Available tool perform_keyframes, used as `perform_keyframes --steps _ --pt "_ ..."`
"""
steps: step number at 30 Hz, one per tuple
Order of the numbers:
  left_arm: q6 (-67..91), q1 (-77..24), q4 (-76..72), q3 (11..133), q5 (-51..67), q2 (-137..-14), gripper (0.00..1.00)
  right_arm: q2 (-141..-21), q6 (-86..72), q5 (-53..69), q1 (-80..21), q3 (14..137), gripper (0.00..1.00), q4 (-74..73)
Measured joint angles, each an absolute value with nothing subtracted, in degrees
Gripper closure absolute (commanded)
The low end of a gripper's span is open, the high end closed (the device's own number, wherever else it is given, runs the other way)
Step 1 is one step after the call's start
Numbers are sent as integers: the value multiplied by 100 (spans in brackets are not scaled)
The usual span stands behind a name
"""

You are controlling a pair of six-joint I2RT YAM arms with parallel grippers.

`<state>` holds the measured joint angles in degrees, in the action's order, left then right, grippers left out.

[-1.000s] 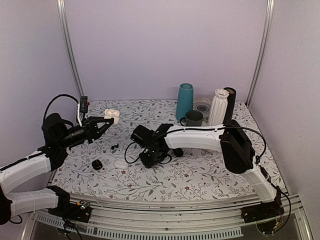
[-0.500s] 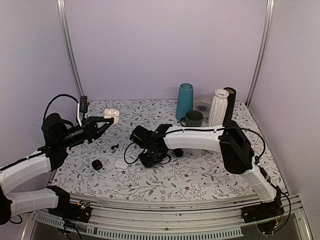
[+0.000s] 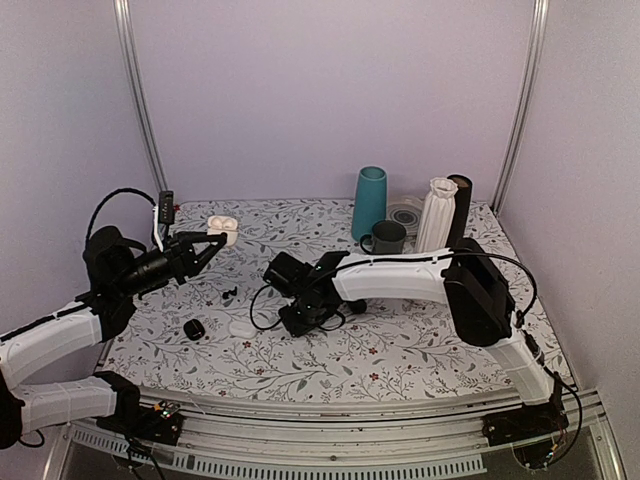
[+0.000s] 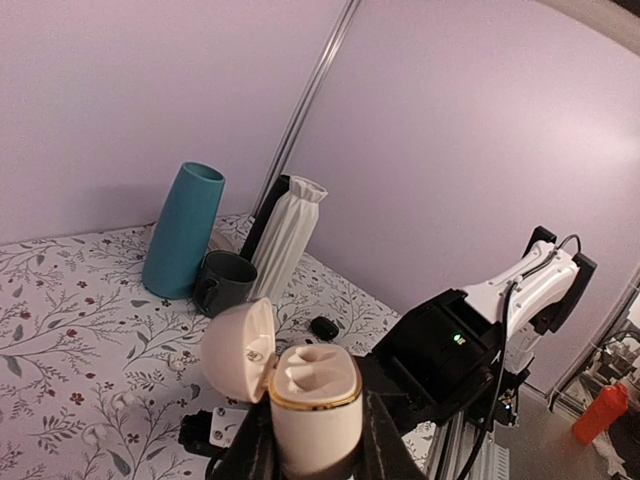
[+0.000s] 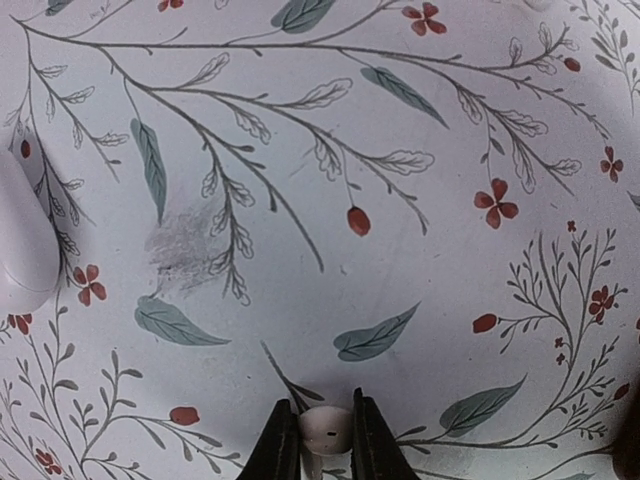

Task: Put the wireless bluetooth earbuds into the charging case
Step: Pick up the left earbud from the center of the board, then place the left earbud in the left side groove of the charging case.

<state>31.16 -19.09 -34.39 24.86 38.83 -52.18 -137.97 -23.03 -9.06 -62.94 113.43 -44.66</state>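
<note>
The right arm (image 3: 400, 275) has swung a little to the right in the overhead view. Its black elbow block (image 3: 478, 295) now sits nearer the right edge of the counter (image 3: 400, 350) than a second ago. The wrist first edged left, then came back right with it. The right tool (image 5: 325, 445) has drawn its fingers (image 5: 284, 445) in, and they now press on both sides of a small white earbud (image 5: 327, 428).

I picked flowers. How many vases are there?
2: a teal vase at the back, a white vase right of it. The black tube behind the white one may be a third.
</note>
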Motion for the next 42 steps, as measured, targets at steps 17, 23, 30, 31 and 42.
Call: perform_keyframes --steps 17,23,30,31,42 --pt "3162 -2045 -3640 2276 3518 -5673 100 -12263 -2648 -672 -5986 8976 88 -2650" --pt "2943 -2718 -3822 2204 2849 -5830 100 -11461 -2775 -744 -5907 8532 88 -1942" --pt "2473 -3623 -4364 1984 1682 -5854 100 -10634 -2936 -1020 -5885 8228 88 -1127" --pt "2392 -3736 -4473 1925 1455 -5857 100 -10538 -2956 -1061 -5885 8200 88 -1035" --pt "1723 -4617 -5297 1804 -36 -6368 100 -9819 -3111 -1221 -5907 8108 88 8"
